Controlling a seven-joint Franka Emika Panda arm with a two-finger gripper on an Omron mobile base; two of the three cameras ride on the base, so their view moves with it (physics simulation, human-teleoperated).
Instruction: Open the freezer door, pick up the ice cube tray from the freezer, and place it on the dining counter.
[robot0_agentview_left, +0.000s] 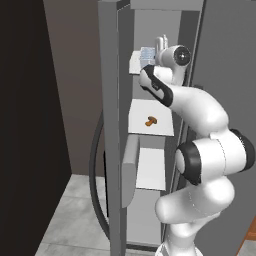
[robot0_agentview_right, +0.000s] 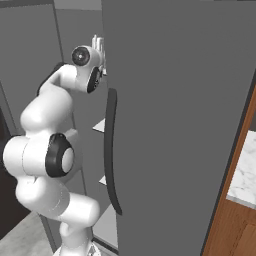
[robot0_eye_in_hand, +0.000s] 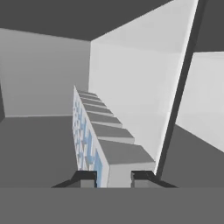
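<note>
Door (robot0_agentview_left: 111, 125): swung open at the left, seen edge-on; its dark curved handle (robot0_agentview_left: 95, 170) hangs on the outer face.
Freezer (robot0_agentview_left: 150, 150): open; white shelves inside; a small brown item (robot0_agentview_left: 151, 120) lies on the middle shelf (robot0_agentview_left: 160, 127).
Tray (robot0_agentview_left: 146, 57): pale blue, at the top shelf, right at the gripper; in the hand view the tray (robot0_eye_in_hand: 94, 135) runs away from the camera, turned on its side, with its compartments facing left.
Gripper (robot0_eye_in_hand: 113, 178): reaches in at the top shelf; the two fingertips (robot0_eye_in_hand: 85, 178) sit either side of the tray's near end, jaws partly closed and clamped on it.
Handling: judged light and stiff, thin plastic with smooth, likely slippery walls; the near short end is a fair hold, but the long body could swing or slide, so it should come out slowly.
Right door (robot0_agentview_right: 180, 125): plain grey and shut, just beside the arm.
Counter (robot0_agentview_right: 245, 175): white marble over brown wood, at the far right.
</note>
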